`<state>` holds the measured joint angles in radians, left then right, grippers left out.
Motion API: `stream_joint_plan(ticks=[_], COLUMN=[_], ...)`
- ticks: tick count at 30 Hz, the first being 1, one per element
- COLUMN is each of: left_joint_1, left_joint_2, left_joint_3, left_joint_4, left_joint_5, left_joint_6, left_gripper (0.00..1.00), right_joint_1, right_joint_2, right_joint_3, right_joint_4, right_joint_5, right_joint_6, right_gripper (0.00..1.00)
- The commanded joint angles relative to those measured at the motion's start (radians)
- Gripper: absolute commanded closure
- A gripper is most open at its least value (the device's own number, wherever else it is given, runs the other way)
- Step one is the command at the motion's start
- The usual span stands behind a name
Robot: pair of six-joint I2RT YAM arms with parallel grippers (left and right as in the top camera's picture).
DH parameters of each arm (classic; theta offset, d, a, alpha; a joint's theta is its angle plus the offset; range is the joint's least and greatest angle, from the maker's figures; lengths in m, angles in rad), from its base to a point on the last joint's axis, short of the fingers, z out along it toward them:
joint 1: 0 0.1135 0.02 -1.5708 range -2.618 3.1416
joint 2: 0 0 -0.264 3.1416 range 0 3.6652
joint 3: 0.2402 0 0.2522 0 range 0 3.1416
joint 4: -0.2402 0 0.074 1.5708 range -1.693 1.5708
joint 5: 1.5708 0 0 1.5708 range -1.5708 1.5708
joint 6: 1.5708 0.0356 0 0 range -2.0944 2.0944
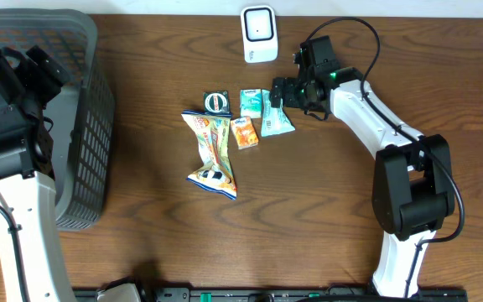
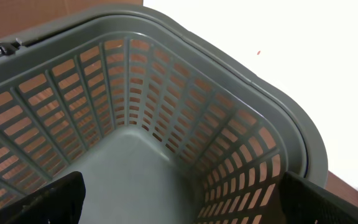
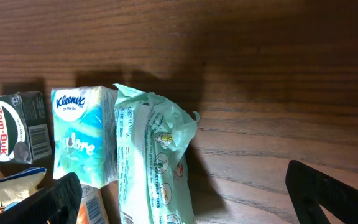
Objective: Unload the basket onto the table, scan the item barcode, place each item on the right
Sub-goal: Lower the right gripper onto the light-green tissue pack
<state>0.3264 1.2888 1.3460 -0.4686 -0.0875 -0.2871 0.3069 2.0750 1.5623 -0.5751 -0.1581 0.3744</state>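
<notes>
Wood-grain table (image 1: 141, 252), dark brown, matte, with items bunched mid-table. Progress looks like near zero: nothing is picked and nothing is at the scanner (image 1: 258, 33), which stands at the far edge, well apart from the cluster.

Right gripper (image 1: 277, 95) hangs over the wipes pack (image 3: 154, 162), fingers spread wide to either side in the wrist view and holding nothing. That pack is my guess at the target. It lies flat on the table, touching the Kleenex (image 3: 79, 134) on its left. The Zam-Buk box (image 3: 14, 127), orange box (image 1: 245, 134) and snack bag (image 1: 212, 155) are alongside.

Left gripper (image 2: 194, 208) sits over the grey basket (image 2: 185, 37), fingers also wide apart and holding nothing. The part of the basket in view has nothing in it.

Left to do: grasp the pack, lift it, turn the barcode to the scanner, then probably drop it in the basket.

Room: only a pale strip shows beyond the table edge, and I can't tell whether it is wall or floor.
</notes>
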Motion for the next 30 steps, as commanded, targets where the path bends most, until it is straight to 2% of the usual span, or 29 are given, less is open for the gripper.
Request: stream_joint_plan(ticks=[1,11,14,19,22,26,30], left_joint_1=[0.005,0.005,0.005,0.005,0.005,0.005,0.005], left_joint_2=[0.0,0.0,0.0,0.0,0.0,0.0,0.0], left_joint_3=[0.016,0.016,0.016,0.016,0.016,0.016,0.016], left_joint_4=[-0.001,-0.001,-0.001,-0.001,-0.001,-0.001,-0.001], left_joint_5=[-0.002,-0.002,-0.002,-0.002,-0.002,-0.002,-0.002], left_joint_6=[0.01,0.01,0.01,0.01,0.01,0.01,0.01], left_gripper=[0.02,0.02,0.02,0.02,0.02,0.02,0.02], right_joint_1=[0.016,0.018,0.018,0.021,0.023,0.023,0.023], right_joint_2=[0.009,0.009,0.009,0.021,0.053,0.108,0.161], right_joint_3=[-0.005,-0.006,-0.006,-0.006,-0.006,-0.006,-0.006], right_joint_4=[0.003,0.012,0.016,0.022,0.029,0.045,0.054], right_joint_5=[0.018,0.018,0.019,0.019,0.018,0.01,-0.069], right_joint_6=[-0.005,-0.022,-0.06,-0.062,-0.059,-0.057,-0.058], right_gripper=[0.01,0.01,0.09,0.09,0.14,0.25,0.32])
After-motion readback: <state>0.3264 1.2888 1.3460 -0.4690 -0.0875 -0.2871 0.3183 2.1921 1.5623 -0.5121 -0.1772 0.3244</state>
